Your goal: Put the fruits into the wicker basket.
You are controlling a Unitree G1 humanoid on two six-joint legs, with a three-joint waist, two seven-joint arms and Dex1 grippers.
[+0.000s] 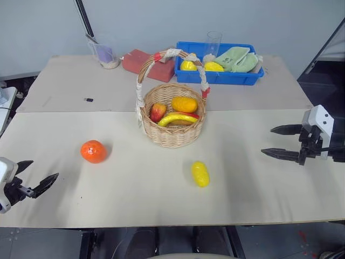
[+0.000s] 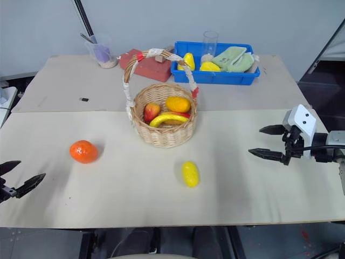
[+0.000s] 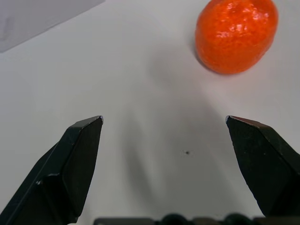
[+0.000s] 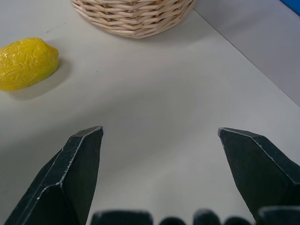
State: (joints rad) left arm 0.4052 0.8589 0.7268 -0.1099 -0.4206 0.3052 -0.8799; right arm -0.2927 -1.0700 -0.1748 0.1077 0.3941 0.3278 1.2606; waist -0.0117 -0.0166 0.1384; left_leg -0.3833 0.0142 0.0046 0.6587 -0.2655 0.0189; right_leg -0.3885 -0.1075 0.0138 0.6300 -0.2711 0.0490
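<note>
Both claws are held apart and empty: orange (image 1: 93, 151) ahead-right of left gripper (image 1: 33, 177), lemon (image 1: 200, 173) well left of right gripper (image 1: 280, 141), both short of wicker basket (image 1: 172, 129); glossy, rigid, light-looking, likely slippery, best pinched across middles.

Robot test lab, staged bench. Two plain beige tabletops (image 1: 253, 183) butted edge to edge against a bare grey wall (image 1: 161, 21). At the far edge: blue rectangular plastic bin (image 1: 218, 77) (props inside), clear plastic cup (image 1: 105, 55), black pole (image 1: 83, 17).
</note>
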